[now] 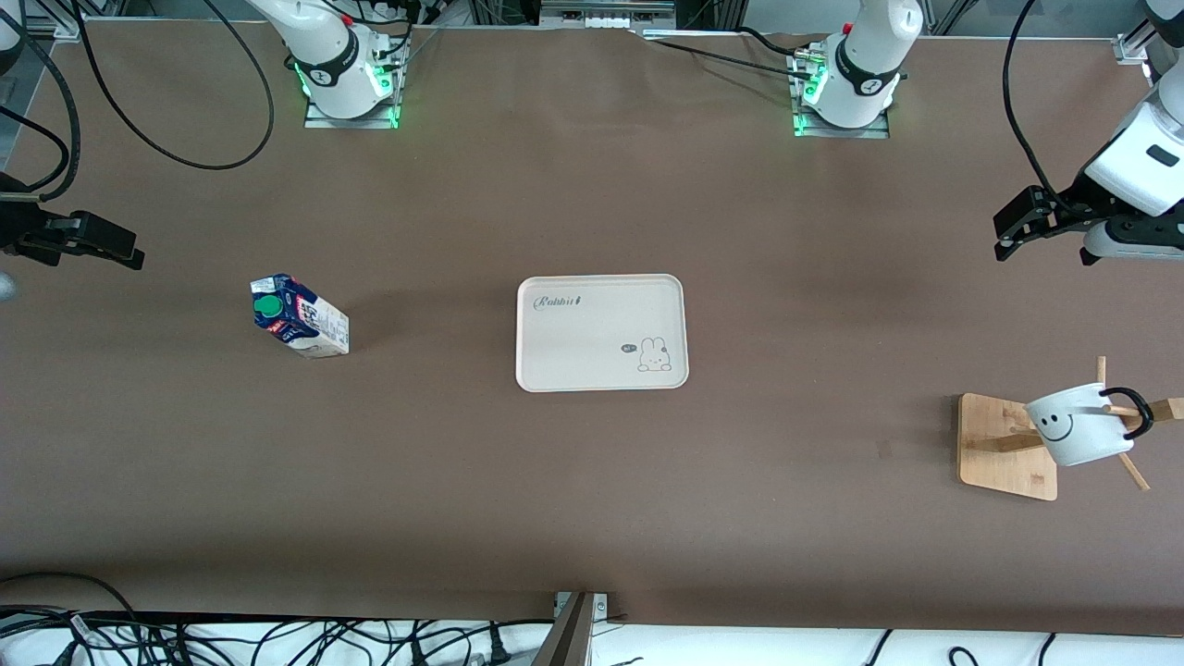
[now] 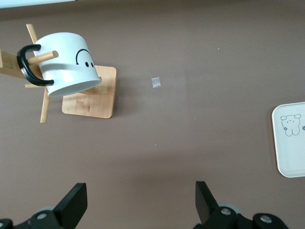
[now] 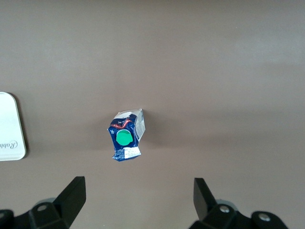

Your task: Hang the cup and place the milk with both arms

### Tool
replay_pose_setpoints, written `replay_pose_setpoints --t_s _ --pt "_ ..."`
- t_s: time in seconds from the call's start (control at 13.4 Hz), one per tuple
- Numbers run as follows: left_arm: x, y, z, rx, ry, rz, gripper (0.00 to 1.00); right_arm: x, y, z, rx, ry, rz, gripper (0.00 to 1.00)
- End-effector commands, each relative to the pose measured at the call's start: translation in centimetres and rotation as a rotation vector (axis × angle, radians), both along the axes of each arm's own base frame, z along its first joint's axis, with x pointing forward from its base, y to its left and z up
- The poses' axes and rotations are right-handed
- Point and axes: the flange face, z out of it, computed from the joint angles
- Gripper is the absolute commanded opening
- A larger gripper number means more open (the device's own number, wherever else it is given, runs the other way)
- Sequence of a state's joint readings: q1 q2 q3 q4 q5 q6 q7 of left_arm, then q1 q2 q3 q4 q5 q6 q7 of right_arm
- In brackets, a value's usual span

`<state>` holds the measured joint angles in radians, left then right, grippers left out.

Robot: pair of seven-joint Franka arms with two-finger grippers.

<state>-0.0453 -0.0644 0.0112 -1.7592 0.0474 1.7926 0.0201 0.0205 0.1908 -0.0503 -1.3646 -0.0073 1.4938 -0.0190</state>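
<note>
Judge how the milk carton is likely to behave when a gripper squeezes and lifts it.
The milk carton stands upright on a small base, so a sideways nudge may tip it. Its thin card walls would probably dent under a hard squeeze. Its flat sides should suit a two-finger grip.
</note>
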Motion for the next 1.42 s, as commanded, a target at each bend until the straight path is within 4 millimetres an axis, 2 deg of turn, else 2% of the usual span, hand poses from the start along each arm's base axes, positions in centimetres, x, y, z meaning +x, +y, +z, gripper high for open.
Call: replay_pose_setpoints --t_s 0.0,0.6,0.97,1.19,1.34 --pt "-0.3 -0.1 0.2 -0.020 0.009 0.017 1.00 -0.3 0.2 0.3 -0.013 -0.005 0.064 1.00" --pt "0.0 -0.4 0.1 -0.019 0.021 0.012 1.00 -0.7 3.2 1.4 -0.035 -0.010 0.102 1.00" --pt "0.0 -0.7 0.1 -0.016 0.024 0.008 1.00 -0.7 2.6 1.2 -0.034 0.004 0.093 1.00" --pt "0.0 -0.8 0.2 -0.016 0.023 0.007 1.00 -0.8 1.1 1.1 -0.034 -0.004 0.069 1.00" --pt "0.0 -0.8 0.2 -0.016 0.023 0.007 1.00 -0.7 1.6 1.1 -0.037 -0.007 0.079 1.00"
